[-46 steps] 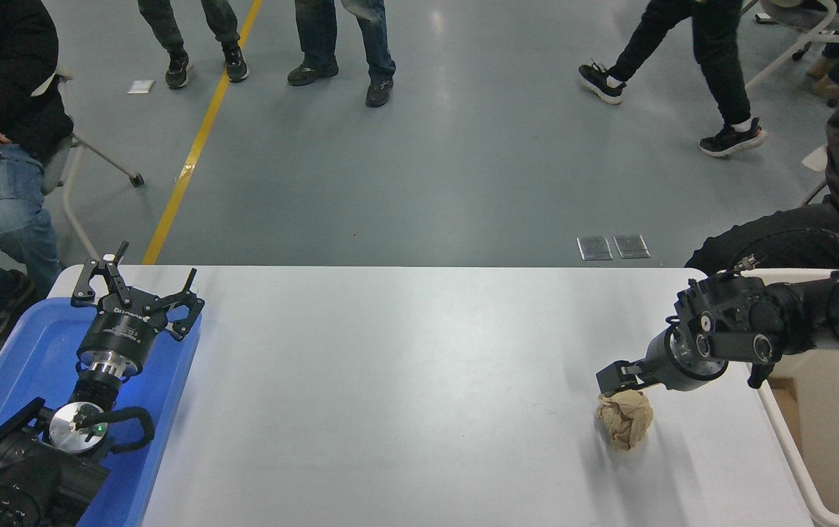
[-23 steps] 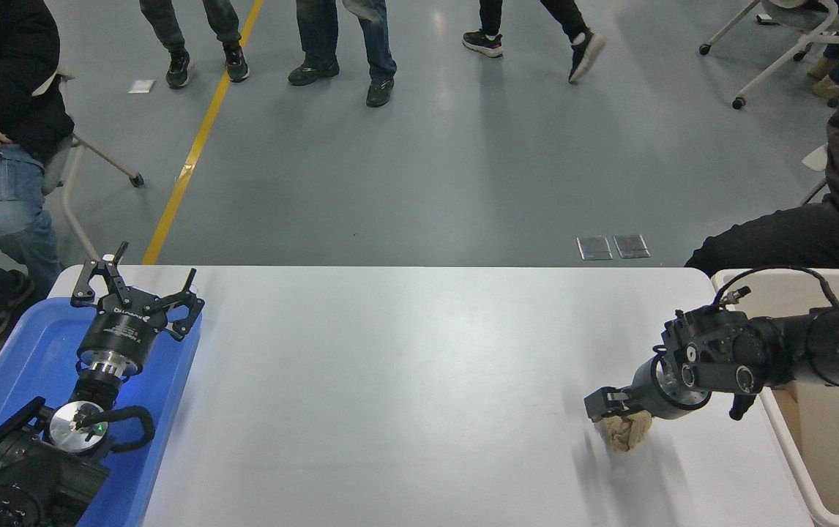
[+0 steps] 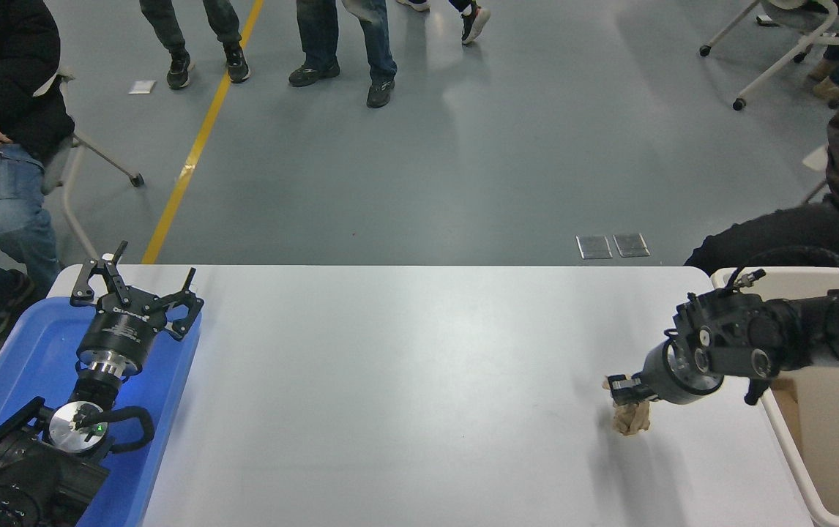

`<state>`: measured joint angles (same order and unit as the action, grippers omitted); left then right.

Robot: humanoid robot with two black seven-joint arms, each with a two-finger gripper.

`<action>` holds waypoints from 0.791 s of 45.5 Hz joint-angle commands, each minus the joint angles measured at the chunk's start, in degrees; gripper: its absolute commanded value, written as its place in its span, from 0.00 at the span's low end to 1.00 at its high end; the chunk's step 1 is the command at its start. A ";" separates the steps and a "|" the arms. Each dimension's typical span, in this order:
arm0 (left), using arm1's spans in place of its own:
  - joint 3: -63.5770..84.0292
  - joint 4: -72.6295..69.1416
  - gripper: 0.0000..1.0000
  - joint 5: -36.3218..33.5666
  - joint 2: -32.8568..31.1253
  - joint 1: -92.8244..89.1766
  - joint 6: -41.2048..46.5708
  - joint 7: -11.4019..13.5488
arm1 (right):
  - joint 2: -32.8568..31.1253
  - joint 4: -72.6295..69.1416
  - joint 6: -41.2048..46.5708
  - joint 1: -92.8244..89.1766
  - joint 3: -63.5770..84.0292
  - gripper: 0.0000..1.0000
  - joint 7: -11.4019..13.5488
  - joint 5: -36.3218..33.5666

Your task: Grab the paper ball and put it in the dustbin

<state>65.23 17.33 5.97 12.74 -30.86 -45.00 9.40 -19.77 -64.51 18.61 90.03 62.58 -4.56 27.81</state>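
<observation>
From the head view, the right gripper (image 3: 626, 391) pinches the top of the paper ball (image 3: 631, 419), which hangs under its jaws, just above the table (image 3: 405, 380). The dustbin (image 3: 793, 454) waits close by on the right. The left gripper (image 3: 134, 289) sits far off, jaws spread.

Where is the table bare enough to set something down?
The white table is bare between the blue tray, under the parked left gripper, and the paper ball. It is crowded at right: right gripper grips the ball beside the dustbin.
</observation>
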 commanded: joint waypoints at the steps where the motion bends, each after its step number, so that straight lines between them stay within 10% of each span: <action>1: -0.01 -0.01 0.99 0.01 0.01 0.10 0.00 0.00 | -3.95 -15.20 5.37 24.90 9.66 0.00 -0.63 -1.62; 15: 0.08 -0.01 0.99 0.01 0.18 0.19 0.00 0.00 | -5.10 -20.66 22.96 51.55 11.95 0.00 -1.86 -1.71; 36: 0.08 -0.01 0.99 0.01 0.09 0.19 0.00 0.00 | -10.01 -14.78 19.19 47.35 21.97 0.00 -1.86 5.23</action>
<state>65.30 17.32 5.97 12.90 -30.68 -45.00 9.40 -25.41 -83.55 39.65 139.65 79.88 -6.30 27.80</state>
